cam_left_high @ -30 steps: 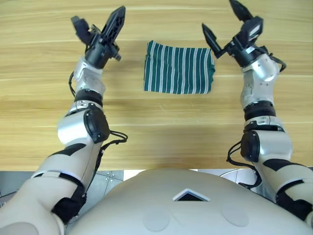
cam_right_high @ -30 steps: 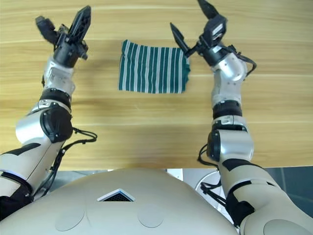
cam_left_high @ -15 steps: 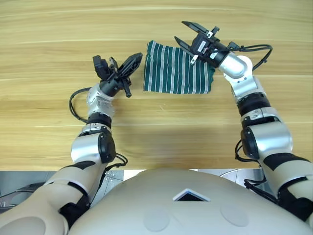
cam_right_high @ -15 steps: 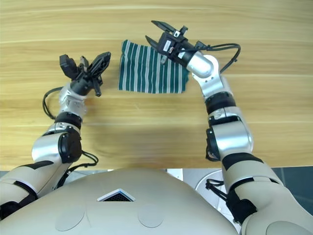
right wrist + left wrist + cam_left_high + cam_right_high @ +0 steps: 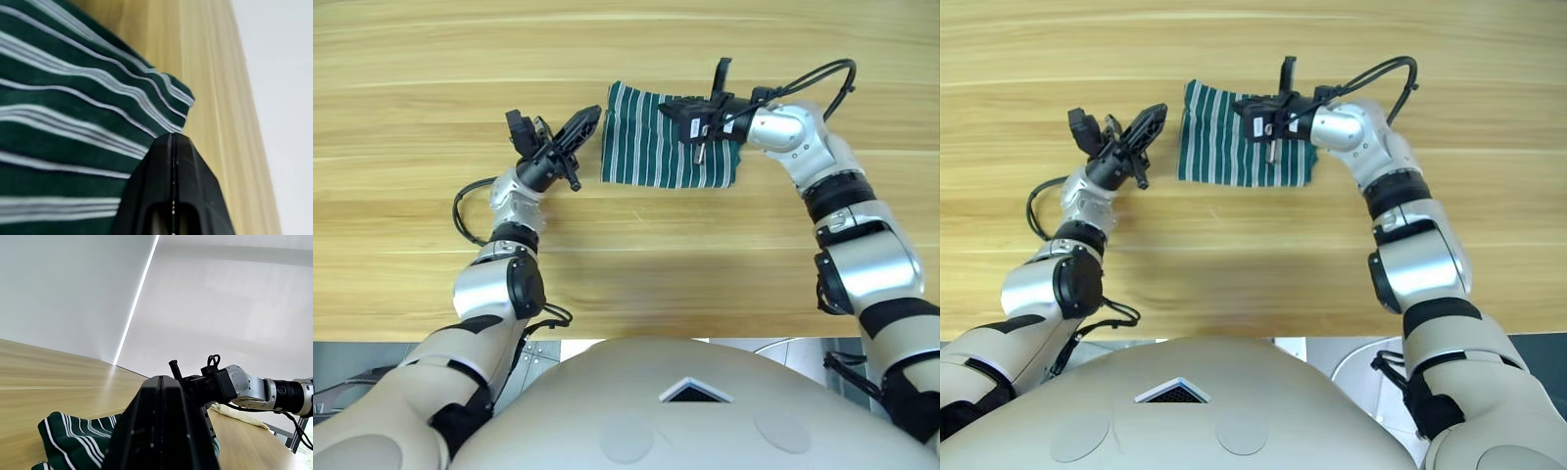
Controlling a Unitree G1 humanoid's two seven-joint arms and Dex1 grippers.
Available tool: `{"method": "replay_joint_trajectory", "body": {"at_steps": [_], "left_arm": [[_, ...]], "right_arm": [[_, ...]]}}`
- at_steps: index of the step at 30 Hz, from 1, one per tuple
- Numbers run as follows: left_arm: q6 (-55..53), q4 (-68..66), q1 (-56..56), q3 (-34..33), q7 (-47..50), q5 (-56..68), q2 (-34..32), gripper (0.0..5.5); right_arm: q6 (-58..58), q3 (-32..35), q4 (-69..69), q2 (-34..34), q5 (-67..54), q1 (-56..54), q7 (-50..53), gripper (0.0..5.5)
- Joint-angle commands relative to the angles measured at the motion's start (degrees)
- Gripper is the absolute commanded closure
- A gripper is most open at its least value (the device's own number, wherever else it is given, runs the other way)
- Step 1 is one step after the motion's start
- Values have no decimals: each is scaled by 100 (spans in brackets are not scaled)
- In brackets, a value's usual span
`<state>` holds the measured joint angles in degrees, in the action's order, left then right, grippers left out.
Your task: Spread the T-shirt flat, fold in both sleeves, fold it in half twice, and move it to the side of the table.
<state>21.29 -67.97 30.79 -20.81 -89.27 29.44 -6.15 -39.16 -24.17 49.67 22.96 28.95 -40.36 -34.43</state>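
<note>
Looks down over both robot arms onto a wooden table (image 5: 431,59). Flat on it, straight ahead of the robot, a dark green T-shirt (image 5: 656,147) with thin white stripes, folded into a compact rectangle. Slightly longer from the robot's left to its right than from near to far, with the stripes running near to far. Just off the T-shirt's left edge, the left gripper (image 5: 555,116), shut, fingers (image 5: 579,125) together, one tip close to the cloth's far-left corner but apart from it. Over the T-shirt's right half, the right gripper (image 5: 705,113), reaching in from beyond the right edge. Touching the cloth or just above it, hard to say, but clenched. Judging by the tidy shape, folding probably finished, with only the shift to the side of the table left. For that, right arm nearer, directly above the cloth, and left arm not set to pinch the left edge. Likely calls for a hold by the right gripper alone. Some risk of the folds sliding open under a one-sided pull.
</note>
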Motion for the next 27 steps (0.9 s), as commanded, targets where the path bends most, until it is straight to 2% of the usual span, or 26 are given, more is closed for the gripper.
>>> {"method": "replay_joint_trajectory", "body": {"at_steps": [1, 8, 12, 19, 27], "left_arm": [[-24, -140, -88, -17, 76, -92, 124, 550], [15, -191, -100, -25, 204, -198, 184, 550], [63, -206, -117, -23, 284, -227, 205, 550], [130, -174, -158, -177, 455, -192, 178, 550], [203, -138, -236, -412, 735, -148, 83, 550]], "right_arm": [[175, -387, 321, 61, 390, -343, -200, 547], [416, -774, 1477, -215, 675, -738, -275, 547], [1360, -565, 2354, -155, 666, -923, 739, 547], [2730, 575, 2879, 339, -233, -352, 2000, 547], [3113, 1773, 2875, 770, -1220, 733, 2706, 547]]}}
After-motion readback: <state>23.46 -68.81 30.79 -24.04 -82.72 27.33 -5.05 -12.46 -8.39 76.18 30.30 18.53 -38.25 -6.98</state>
